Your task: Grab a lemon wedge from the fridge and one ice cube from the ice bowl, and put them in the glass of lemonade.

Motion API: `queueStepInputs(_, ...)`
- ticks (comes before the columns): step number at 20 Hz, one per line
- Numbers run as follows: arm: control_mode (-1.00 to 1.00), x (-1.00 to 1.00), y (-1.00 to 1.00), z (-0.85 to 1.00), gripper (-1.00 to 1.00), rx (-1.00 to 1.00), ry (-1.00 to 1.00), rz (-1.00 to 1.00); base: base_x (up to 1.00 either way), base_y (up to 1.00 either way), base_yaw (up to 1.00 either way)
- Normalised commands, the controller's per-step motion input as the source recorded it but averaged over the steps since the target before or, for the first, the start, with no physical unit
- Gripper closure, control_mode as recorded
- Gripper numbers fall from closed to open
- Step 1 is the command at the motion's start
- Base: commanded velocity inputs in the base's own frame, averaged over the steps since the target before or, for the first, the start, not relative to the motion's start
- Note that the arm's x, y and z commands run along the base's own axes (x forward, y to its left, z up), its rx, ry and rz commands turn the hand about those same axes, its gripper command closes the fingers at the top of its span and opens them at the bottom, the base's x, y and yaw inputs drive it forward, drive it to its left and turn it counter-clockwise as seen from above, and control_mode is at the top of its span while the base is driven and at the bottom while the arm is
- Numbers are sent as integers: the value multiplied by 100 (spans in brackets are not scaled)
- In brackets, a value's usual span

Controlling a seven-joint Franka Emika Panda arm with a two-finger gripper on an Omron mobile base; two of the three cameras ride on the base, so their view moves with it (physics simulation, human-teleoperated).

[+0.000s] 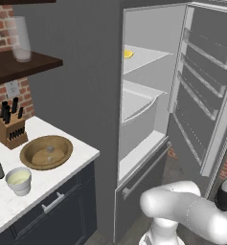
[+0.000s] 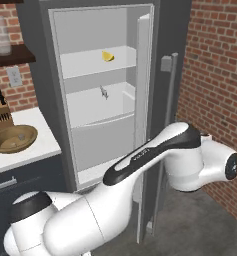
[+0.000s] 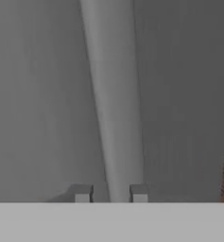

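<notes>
The fridge (image 1: 143, 143) (image 2: 95, 125) stands with its door (image 1: 206, 95) swung open. A small yellow lemon wedge (image 1: 128, 54) (image 2: 107, 56) lies on an upper shelf. In the hand view my gripper (image 3: 111, 194) straddles the door's grey bar handle (image 3: 113, 94) (image 2: 170, 100), with the fingers open. On the white counter sit the brown wooden ice bowl (image 1: 46, 152) (image 2: 13, 138) and, in front of it, the small whitish glass of lemonade (image 1: 19, 180).
A knife block (image 1: 9, 129) (image 2: 0, 117) stands behind the bowl. A tall clear glass (image 1: 21, 38) rests on the dark wall shelf. A brick wall (image 2: 215, 75) rises close on the right, beyond the open door. My arm (image 2: 155, 155) reaches around the door's edge.
</notes>
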Motion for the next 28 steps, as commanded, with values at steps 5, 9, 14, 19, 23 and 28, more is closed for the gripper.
queueStepInputs(5, -100, -15, -9, 43, -100, 0, -3, -10, 0, 0, 0)
queueStepInputs(9, -100, -39, -30, 70, -100, 7, -10, -5, 0, 0, 0)
queueStepInputs(14, -100, -88, -8, 54, -100, 5, -7, 0, 0, 0, 0)
queueStepInputs(19, -100, -100, 64, 46, -100, -7, -1, -1, 0, 0, 0)
queueStepInputs(23, -100, -94, 100, 76, -100, -21, 0, -1, 0, 0, 0)
queueStepInputs(28, -100, -21, 100, 39, -100, -33, 0, -8, 0, 0, 0)
